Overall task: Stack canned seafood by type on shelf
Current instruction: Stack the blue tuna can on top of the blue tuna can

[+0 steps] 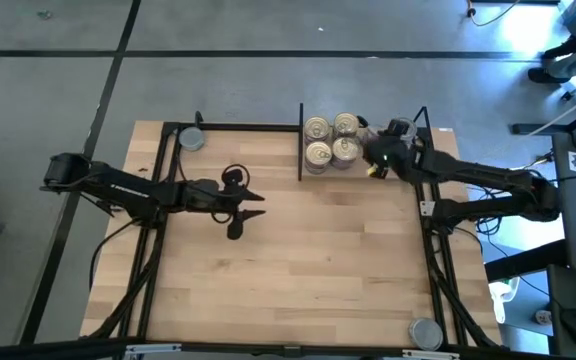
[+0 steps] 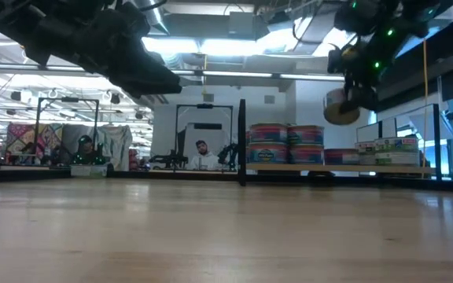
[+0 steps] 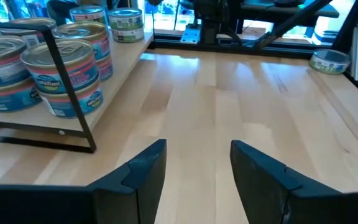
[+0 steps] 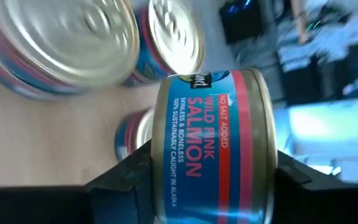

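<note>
Four gold-lidded tins stacked in shelf bay, right gripper clenched on salmon tin beside them, left gripper released, mid-table.

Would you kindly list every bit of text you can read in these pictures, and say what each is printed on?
On the tin held in the right gripper:
"NO SALT ADDED"
"WILD PINK SALMON"
"SKINLESS & BONELESS"
"100% SUSTAINABLY CAUGHT IN ALASKA"
Labels on the stacked tins on the shelf: too blurred to read.
</note>
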Robot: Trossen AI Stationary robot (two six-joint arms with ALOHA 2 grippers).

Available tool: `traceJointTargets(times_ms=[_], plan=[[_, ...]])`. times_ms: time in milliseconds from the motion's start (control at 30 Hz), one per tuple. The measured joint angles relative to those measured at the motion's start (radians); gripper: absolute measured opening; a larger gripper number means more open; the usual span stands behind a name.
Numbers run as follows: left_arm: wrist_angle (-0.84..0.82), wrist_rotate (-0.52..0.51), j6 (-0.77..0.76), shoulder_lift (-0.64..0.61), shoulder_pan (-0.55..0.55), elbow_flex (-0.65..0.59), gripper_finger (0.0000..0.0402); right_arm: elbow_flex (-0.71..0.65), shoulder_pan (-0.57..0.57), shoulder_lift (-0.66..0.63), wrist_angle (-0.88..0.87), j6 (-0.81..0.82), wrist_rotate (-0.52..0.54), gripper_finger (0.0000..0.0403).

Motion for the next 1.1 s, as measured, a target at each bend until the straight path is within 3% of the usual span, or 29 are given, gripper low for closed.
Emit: traceJointTargets(times_ms=[133,433,733,1100], plan=[[0.000,-0.001,0.018,0.000,0.000,0.000,0.0176,0.000,-0.114,0.043,0.005,-0.002,-0.093,0.0190],[0.000,-0.007,0.048,0.000,0.000,0.000,0.0176,0.000,-0.257,0.178,0.107,-0.047,-0.101,0.0190],[-0.001,-0.007,0.052,0.000,0.000,0.000,0.0176,0.002,-0.299,0.270,0.178,-0.087,-0.069,0.0190],[-0.004,-0.006,0.059,0.000,0.000,0.000,0.0176,0.002,-0.299,0.275,0.190,-0.090,-0.068,0.0200]])
